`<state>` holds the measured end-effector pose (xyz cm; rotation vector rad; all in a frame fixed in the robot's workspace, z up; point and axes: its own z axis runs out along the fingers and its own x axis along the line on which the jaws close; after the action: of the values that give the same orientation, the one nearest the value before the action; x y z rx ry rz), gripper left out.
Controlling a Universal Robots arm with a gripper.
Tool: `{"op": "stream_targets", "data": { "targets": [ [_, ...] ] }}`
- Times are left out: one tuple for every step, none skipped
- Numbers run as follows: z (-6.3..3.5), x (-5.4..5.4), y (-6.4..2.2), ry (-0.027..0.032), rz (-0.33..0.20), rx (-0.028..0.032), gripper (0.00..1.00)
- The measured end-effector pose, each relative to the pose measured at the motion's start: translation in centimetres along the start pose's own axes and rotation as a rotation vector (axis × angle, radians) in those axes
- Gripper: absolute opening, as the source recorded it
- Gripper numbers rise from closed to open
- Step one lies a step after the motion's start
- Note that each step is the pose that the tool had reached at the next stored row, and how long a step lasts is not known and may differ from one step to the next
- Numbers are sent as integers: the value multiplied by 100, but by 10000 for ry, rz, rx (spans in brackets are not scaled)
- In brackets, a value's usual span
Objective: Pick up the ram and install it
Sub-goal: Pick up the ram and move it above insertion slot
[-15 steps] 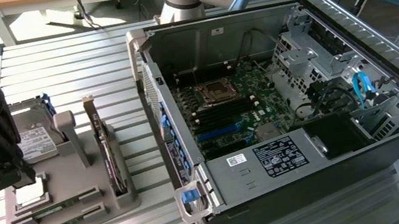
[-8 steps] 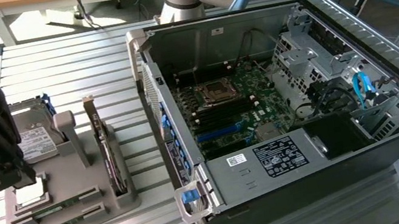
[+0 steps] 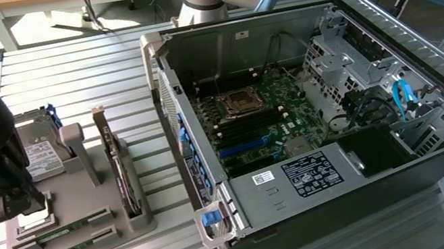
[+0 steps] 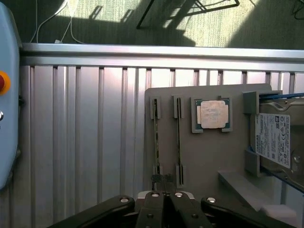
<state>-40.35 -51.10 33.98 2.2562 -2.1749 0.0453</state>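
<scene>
While the ram (image 4: 156, 137) stands on edge in its slot of the gray holder (image 4: 218, 156), with a second stick (image 4: 178, 137) in the slot just beside it, the pincer (image 4: 163, 177) hangs over one end of the sticks, fingers pressed together with nothing between them. Processor (image 4: 211, 114) and hard drive (image 4: 274, 137) sit on the same holder, beyond the second stick. Exterior view: holder on the slatted table (image 3: 76, 75) at 8 o'clock; open computer case (image 3: 234, 40) at 3 o'clock of it.

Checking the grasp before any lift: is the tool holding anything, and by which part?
No, nothing. The tool sits at one end of a ram stick that stands in its holder slot.
</scene>
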Motion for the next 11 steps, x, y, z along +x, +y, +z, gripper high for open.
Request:
{"op": "stream_targets", "data": {
  "targets": [
    [38,-1,1,-1,-27,-1,11],
    [73,-2,1,-1,-53,-3,11],
    [88,-2,1,-1,-62,-3,11],
    [106,-3,2,-1,-74,-3,11],
    [132,-3,2,-2,-90,-4,11],
    [157,-4,2,-3,-104,-4,11],
    [170,-4,2,-3,-109,-3,11],
    [183,-5,3,-2,-111,-5,11],
    [198,-5,3,-2,-114,-5,11],
    [213,-6,3,-2,-115,-5,11],
    [237,-6,3,-2,-119,-6,11]
  ]
}}
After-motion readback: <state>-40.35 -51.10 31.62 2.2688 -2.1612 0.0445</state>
